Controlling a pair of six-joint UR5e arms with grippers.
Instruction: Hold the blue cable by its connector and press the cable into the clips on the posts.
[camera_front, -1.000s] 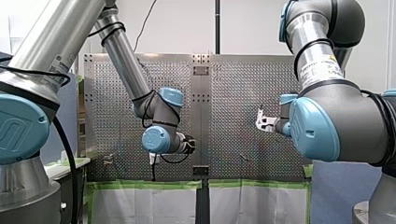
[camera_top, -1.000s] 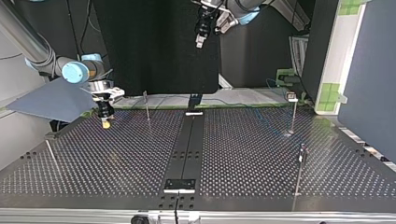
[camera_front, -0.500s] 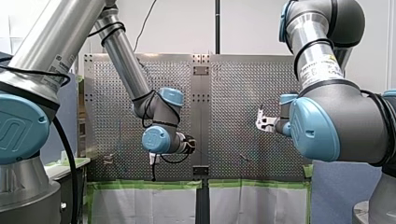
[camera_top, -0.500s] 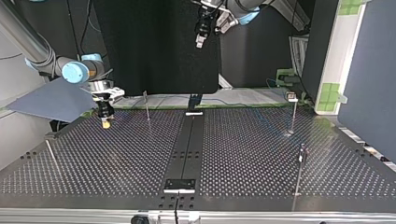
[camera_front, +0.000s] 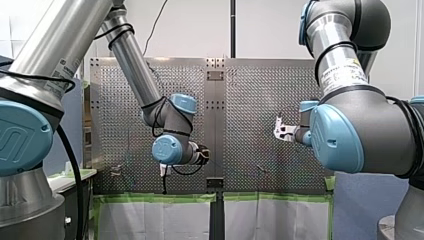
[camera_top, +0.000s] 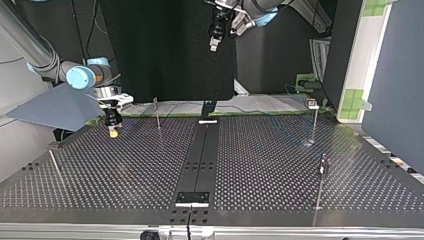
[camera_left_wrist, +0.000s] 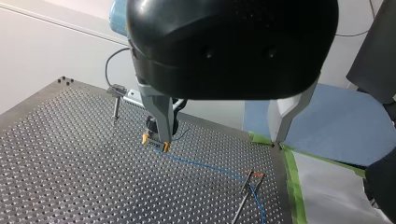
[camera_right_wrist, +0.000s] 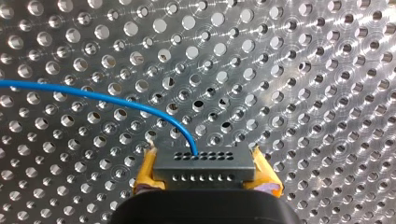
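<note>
My right gripper (camera_top: 114, 131) clamps the connector (camera_right_wrist: 204, 164) low over the table (camera_top: 260, 165), at the top view's far left. The cable (camera_left_wrist: 205, 163) runs right to the nearest post (camera_top: 157, 114). My left gripper (camera_top: 215, 44), spread wide, hangs high and farther off, so pressing looks like the right arm's job.

Wide gaps between upright posts (camera_top: 313, 124) on table (camera_top: 125, 170)

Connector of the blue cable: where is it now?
The connector sits between my right claw's yellow pads in the right wrist view, over the table; in the top view that claw is at the left, near a thin post.
</note>
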